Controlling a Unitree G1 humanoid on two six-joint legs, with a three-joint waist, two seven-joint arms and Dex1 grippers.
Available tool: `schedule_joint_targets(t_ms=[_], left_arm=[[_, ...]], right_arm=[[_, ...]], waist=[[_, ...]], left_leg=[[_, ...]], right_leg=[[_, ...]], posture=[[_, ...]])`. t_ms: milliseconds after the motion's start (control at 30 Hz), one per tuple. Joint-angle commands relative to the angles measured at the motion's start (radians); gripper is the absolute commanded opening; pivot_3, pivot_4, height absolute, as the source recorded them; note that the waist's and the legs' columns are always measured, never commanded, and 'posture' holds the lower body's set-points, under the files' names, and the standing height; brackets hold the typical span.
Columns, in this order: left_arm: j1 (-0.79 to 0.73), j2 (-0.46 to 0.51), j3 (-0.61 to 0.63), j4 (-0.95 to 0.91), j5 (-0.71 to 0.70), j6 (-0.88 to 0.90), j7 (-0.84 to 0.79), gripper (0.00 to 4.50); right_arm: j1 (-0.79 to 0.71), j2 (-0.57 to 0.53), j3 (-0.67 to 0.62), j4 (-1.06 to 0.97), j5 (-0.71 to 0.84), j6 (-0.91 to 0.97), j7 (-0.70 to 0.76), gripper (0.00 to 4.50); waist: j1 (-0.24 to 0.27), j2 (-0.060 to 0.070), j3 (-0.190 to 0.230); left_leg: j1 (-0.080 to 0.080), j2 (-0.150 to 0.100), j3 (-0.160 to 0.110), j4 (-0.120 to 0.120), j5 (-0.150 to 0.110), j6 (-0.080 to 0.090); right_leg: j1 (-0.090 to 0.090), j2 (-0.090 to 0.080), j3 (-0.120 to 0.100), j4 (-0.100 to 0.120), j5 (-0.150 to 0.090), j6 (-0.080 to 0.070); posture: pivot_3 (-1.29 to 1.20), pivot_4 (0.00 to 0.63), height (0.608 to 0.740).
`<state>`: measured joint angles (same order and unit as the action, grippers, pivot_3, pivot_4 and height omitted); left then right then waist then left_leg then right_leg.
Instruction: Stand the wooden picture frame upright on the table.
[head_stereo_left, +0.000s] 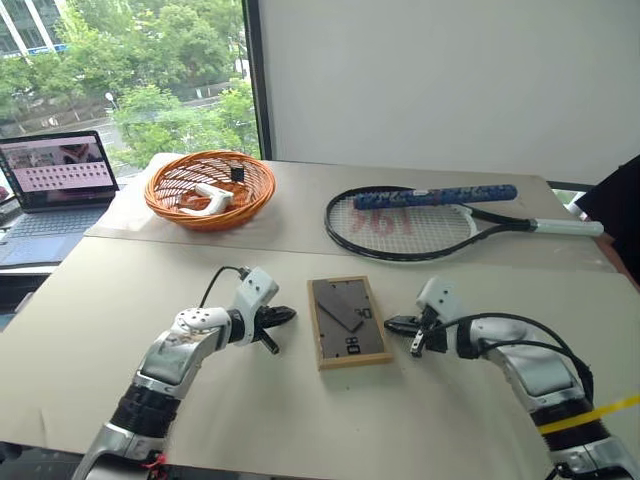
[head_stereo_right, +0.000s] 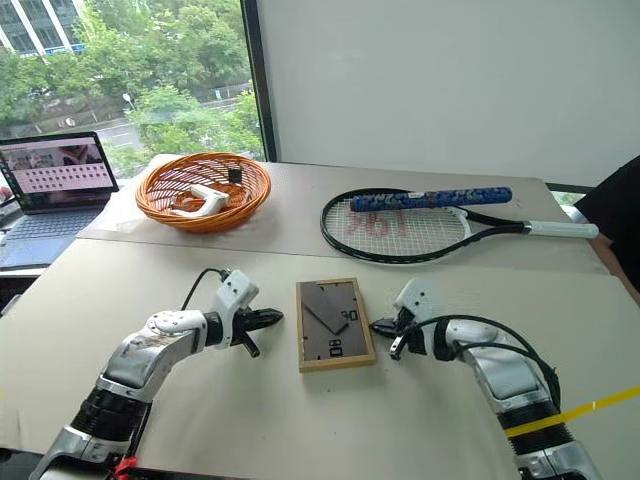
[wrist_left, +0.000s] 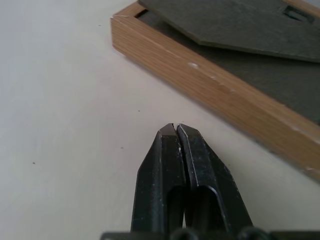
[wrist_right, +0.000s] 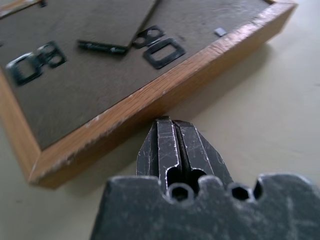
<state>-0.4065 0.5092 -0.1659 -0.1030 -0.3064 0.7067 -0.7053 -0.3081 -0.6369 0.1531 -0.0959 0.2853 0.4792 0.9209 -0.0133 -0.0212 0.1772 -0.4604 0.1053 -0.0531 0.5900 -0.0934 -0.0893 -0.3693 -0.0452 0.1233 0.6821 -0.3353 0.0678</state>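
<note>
The small light-wood picture frame (head_stereo_left: 348, 322) lies flat, grey backing up, near the beige table's (head_stereo_left: 120, 300) middle. The left gripper (head_stereo_left: 284, 316) and right gripper (head_stereo_left: 393, 324) flank it, both pinched closed and empty.

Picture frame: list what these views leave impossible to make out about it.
- Picture frame: its photo side lies face down on the table, hidden in both eye views.
- Left wrist view: the edges cut off most of the frame.
- Right wrist view: the metal hangers are blurred.
</note>
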Motion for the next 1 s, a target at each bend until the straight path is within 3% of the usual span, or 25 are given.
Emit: schedule_joint_targets(t_ms=[33,233,600,833,933,1000], left_arm=[[0.054,0.03,-0.005,-0.038,-0.01,0.046,-0.024,0.06],[0.092,0.079,0.008,-0.035,-0.008,0.047,-0.046,0.06],[0.088,0.077,0.023,-0.015,0.002,0.06,-0.033,0.06],[0.067,0.057,0.285,-0.019,-0.179,0.25,0.023,0.06],[0.021,0.088,0.428,-0.017,-0.347,0.483,-0.007,0.72],[-0.004,0.117,0.485,-0.015,-0.449,0.657,-0.037,1.54]], right_arm=[[0.048,-0.016,-0.032,-0.122,0.049,0.051,0.007,0.0],[0.085,-0.026,-0.051,-0.185,0.068,0.094,-0.014,0.0],[0.077,-0.009,0.007,-0.216,0.059,0.143,-0.047,0.0],[0.087,-0.106,-0.144,-0.145,0.056,0.034,-0.025,0.0],[0.076,-0.128,-0.192,-0.122,0.066,-0.061,0.017,0.0],[0.063,-0.12,-0.196,-0.104,0.043,-0.161,0.034,0.0]], waist=[[0.0,0.0,0.0],[-0.01,0.0,0.0],[-0.012,0.0,-0.001],[-0.015,0.0,0.0],[-0.022,-0.001,0.0],[-0.025,-0.001,0.0]], left_leg=[[0.0,0.0,0.0,0.0,0.0,0.0],[0.003,0.0,0.0,0.0,0.0,0.0],[0.003,0.0,0.0,0.0,0.0,0.0],[0.003,0.0,0.0,0.0,0.0,0.0],[0.003,0.0,0.0,0.0,0.0,0.0],[0.002,0.0,0.0,-0.001,0.0,0.0]], right_leg=[[0.0,0.0,0.0,0.0,0.0,0.0],[0.001,0.0,0.0,0.0,0.0,0.0],[0.001,0.0,0.0,0.0,-0.003,0.005],[0.001,0.0,0.0,0.0,-0.003,0.006],[0.0,0.0,0.0,0.001,-0.004,0.007],[0.0,0.0,0.0,0.001,-0.004,0.007]], posture=[[0.0,0.15,0.697],[0.0,0.15,0.697],[0.0,0.15,0.697],[0.0,0.15,0.697],[0.0,0.15,0.697],[0.0,0.15,0.697]])
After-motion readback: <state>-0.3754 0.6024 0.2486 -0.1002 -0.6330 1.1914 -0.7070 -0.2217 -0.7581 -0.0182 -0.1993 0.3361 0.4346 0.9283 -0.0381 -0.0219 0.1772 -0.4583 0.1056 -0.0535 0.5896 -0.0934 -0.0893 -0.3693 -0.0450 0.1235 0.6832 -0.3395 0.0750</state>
